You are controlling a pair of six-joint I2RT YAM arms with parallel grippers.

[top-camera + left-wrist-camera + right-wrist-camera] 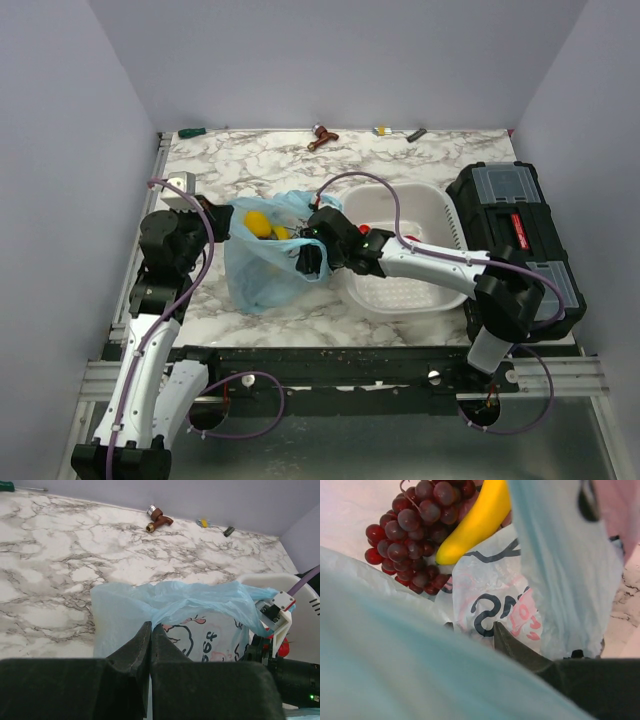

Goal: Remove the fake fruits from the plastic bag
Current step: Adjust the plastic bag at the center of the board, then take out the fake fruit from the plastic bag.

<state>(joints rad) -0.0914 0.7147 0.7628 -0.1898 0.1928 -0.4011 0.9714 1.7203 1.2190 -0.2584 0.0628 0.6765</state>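
**Left gripper** (151, 626): you see its two dark fingers pressed flat together at the lower centre of the left wrist view. They pinch a fold of the plastic bag (170, 597), and the pale blue film rises from the tips and spreads toward the right of the frame.

**Right gripper** (309, 258): in the top view it sits in the bag's mouth, near the centre of the frame. Its own view shows one dark finger (517, 647) at lower centre. Most of the rest is behind film, but the jaws are partly parted.

**Contents:** the grape bunch (412, 527) fills the upper left of the right wrist view, and the banana (480, 517) lies against its right side. In the top view the lemon (258, 222) shows in the bag's upper opening.

**Print:** the bag carries a dark S-like stroke and pink marks, which you cannot read as words.

**Setting:** the bag lies on the marbled table (250, 160), just beside the white basket (430, 195). Right of that is a black toolbox (510, 225) with a red label too small to read.
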